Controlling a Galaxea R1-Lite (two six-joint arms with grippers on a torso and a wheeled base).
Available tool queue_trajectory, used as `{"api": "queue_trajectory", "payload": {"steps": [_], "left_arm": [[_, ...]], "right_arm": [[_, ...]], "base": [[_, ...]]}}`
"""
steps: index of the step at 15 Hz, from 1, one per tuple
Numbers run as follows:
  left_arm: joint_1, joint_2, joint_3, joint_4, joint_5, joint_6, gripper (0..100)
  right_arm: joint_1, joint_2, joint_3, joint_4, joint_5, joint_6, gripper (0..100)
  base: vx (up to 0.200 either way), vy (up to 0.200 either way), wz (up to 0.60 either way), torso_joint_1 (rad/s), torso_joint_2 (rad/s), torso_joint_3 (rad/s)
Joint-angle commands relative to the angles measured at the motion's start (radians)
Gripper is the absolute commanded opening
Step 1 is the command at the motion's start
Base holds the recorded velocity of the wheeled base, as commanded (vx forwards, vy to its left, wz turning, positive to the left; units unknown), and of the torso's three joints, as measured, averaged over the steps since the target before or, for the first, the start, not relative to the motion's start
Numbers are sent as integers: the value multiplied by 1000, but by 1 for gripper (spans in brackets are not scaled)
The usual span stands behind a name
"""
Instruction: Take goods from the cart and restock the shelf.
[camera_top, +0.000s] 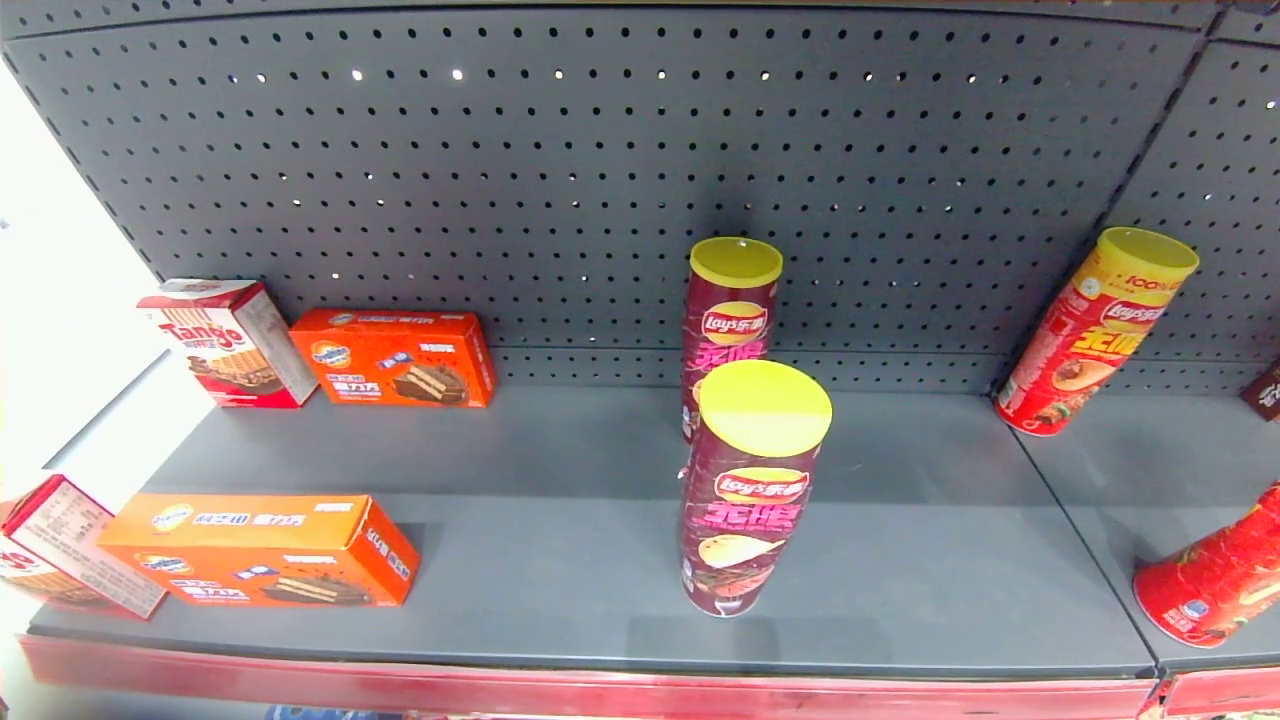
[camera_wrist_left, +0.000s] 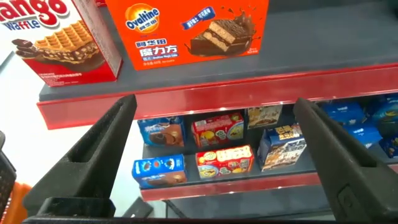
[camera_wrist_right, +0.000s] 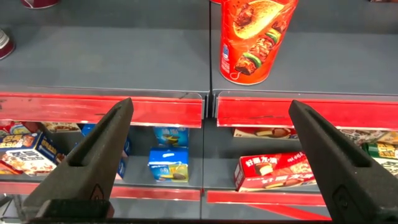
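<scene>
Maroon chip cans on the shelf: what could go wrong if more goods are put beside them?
The front maroon can is tall and upright; a careless move might tip it onto the rear maroon can just behind. The red can stands close to the front edge of the shelf, so a nudge could push it off.

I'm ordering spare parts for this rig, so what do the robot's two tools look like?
The left tool and the right tool look alike. Each has two matte black fingers shaped as long wedges that narrow toward the tip, with a shallow rectangular recess in the upper face. A small embossed mark sits near the base of the fingers.
</scene>
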Motion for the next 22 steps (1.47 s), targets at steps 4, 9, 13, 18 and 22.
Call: {"api": "queue_trajectory", "payload": {"steps": [4, 9, 13, 18, 22], "left_arm": [[0, 4, 1, -2, 2, 2, 100], [2, 4, 1, -1, 11, -23, 100], [2, 4, 1, -2, 16, -35, 100], [2, 4, 1, -2, 22, -38, 100], [2, 4, 1, -2, 20, -37, 100]], "right_arm": [[0, 1, 0, 0, -2, -1, 100], [0, 1, 0, 0, -2, -1, 100], [0, 1, 0, 1, -2, -1, 100], [0, 1, 0, 1, -2, -1, 100], [0, 1, 0, 0, -2, -1, 100]], "base": [[0, 0, 0, 0, 0, 0], [0, -80, 0, 0, 2, 1], [0, 0, 0, 0, 0, 0], [-40, 0, 0, 0, 0, -1], [0, 0, 0, 0, 0, 0]]}}
